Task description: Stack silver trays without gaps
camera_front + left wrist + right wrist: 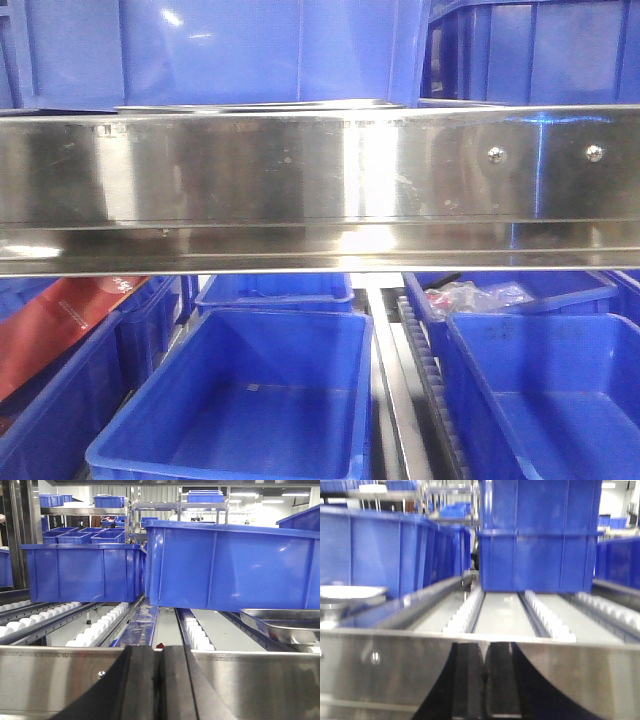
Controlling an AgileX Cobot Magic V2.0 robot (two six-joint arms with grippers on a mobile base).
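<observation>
My left gripper (161,680) and right gripper (484,680) are both pinched closed on nothing, low in front of the steel rail (60,675), with nothing yet to hold. The silver tray (282,625) lies on the rollers between them (just before a blue bin (225,565)), probably my first pickup.

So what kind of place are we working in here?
Probably a factory or warehouse flow-rack line: rows of blue plastic bins, roller tracks running under them, and a stainless steel rack rail. A silver tray lies beside the bins.
</observation>
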